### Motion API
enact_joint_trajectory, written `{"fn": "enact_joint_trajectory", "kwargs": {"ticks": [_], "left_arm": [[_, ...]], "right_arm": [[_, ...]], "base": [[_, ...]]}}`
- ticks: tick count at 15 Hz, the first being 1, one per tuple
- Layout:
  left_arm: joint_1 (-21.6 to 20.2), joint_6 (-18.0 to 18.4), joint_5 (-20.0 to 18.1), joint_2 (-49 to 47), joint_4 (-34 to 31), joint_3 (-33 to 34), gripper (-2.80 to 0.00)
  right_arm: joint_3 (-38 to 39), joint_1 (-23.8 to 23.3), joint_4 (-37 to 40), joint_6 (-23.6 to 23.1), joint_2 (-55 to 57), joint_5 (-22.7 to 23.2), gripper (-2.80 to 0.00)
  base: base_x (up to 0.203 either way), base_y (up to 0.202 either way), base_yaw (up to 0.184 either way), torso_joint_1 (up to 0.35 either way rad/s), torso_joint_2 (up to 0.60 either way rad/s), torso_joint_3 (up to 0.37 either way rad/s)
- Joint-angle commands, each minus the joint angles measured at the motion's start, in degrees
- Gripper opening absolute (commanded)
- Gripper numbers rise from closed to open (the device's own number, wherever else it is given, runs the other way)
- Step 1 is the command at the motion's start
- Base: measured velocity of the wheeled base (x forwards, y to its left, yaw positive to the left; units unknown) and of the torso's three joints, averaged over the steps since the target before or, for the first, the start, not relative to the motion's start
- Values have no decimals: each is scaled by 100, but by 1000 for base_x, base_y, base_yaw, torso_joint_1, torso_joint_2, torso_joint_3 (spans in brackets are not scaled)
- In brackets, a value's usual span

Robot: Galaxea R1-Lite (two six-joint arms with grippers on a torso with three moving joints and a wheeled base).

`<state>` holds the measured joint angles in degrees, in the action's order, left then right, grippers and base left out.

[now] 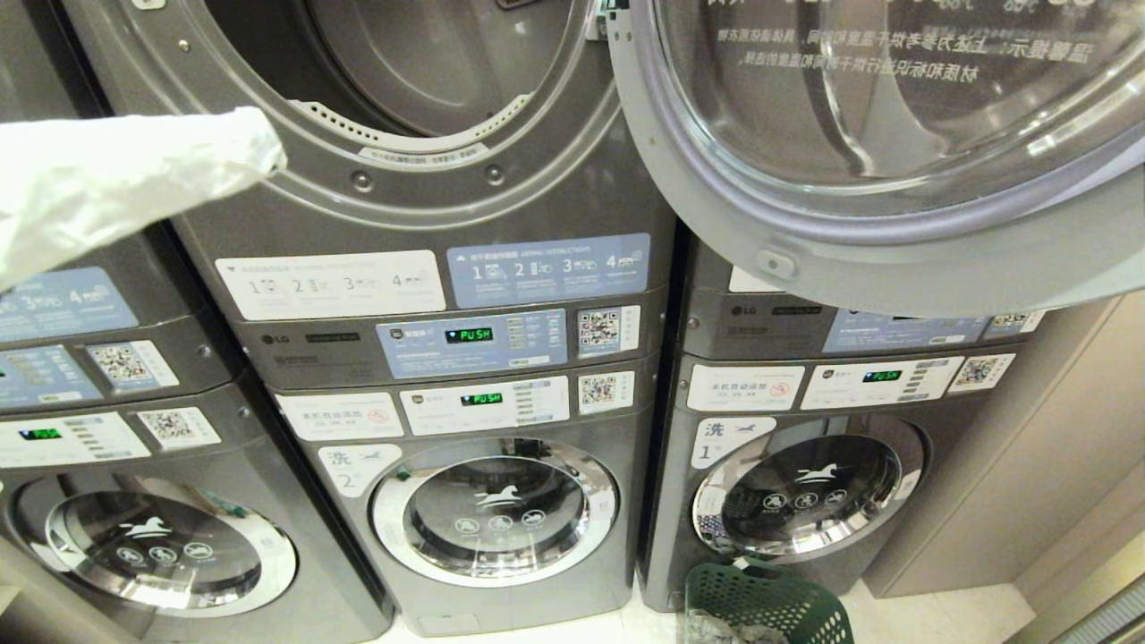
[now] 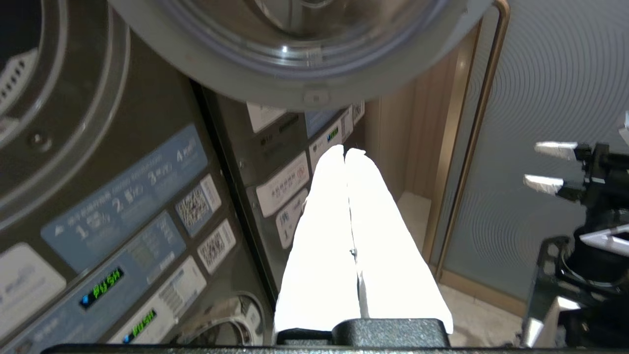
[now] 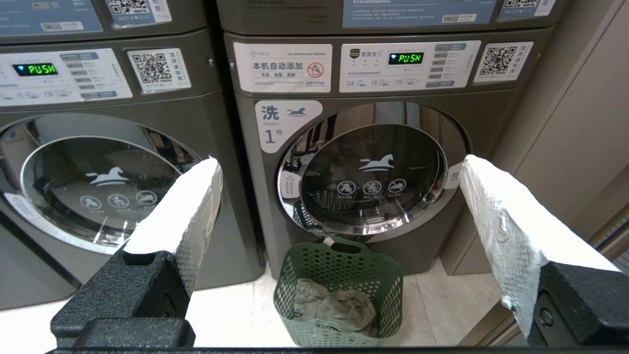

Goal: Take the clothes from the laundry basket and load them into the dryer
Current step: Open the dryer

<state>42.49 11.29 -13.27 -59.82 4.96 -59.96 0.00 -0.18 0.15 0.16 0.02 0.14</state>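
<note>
- The left gripper (image 2: 346,152), wrapped in white, is raised at about 9 o'clock in the head view, just beside the lower left of the rim of the open drum mouth; its 2 white fingers (image 2: 319,236) lie pressed together along their length, jaws clenched with nothing visible between them.
- The right gripper (image 3: 339,169) sits low facing the washers; its jaws are released, spread wide apart with only air between the 2 white pads.
- The dark grey LG dryer (image 1: 420,107) at 12 o'clock in the head view stands with its drum open; its wide glass door with a pale grey rim and white Chinese text (image 1: 894,116) is swung out toward 2 o'clock, in front of the alike grey stack marked 1 (image 1: 787,420).
- The small green perforated plastic laundry basket (image 3: 339,275) stands on the pale floor (image 3: 231,314) at 6 o'clock, just before the washer door marked 1.
- The faded grey-blue denim clothes (image 3: 331,307) lie crumpled in the bottom of the basket, well apart from both grippers.
</note>
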Motion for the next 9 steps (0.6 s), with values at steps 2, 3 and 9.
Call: {"fn": "enact_joint_trajectory", "kwargs": {"ticks": [2, 3, 9], "left_arm": [[-70, -113, 189, 892, -294, 599, -280], [-90, -295, 413, 1234, -495, 804, -280], [-109, -698, 921, 3019, -2374, 1483, -280]], "right_arm": [[0, 1, 2, 2, -2, 3, 0], [0, 1, 2, -7, -2, 3, 0], [0, 1, 2, -7, -2, 3, 0]], "base": [[0, 0, 0, 64, -126, -60], [0, 0, 0, 51, -85, -45], [0, 0, 0, 62, -122, -55]]}}
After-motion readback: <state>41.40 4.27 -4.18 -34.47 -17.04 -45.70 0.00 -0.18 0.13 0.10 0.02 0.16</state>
